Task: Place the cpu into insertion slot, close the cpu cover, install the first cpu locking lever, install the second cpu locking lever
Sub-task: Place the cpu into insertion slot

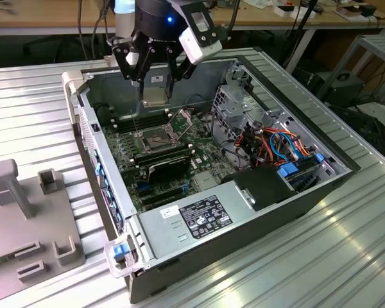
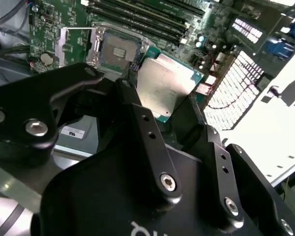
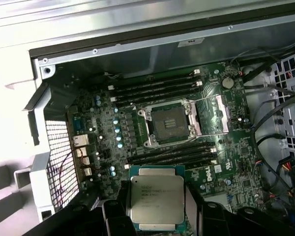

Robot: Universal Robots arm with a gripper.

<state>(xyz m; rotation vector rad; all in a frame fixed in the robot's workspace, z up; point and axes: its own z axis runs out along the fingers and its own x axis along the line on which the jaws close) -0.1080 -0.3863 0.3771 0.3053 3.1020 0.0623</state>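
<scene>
PC case lies on the table, w/ a fixture on the table at the exterior view's left of it. Inside, on the motherboard, the insertion slot sits btwn two rows of memory sticks, w/ the cpu cover open just beside it. The cpu, gripped in the pincer, hangs above the board, apart from the slot.

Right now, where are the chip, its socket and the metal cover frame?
chip [image 3: 156, 201], first wrist view, middle of its metal top.
socket [image 3: 168, 121], first wrist view, its dark centre.
cover frame [image 2: 64, 46], second wrist view, one silvery side bar.
</scene>
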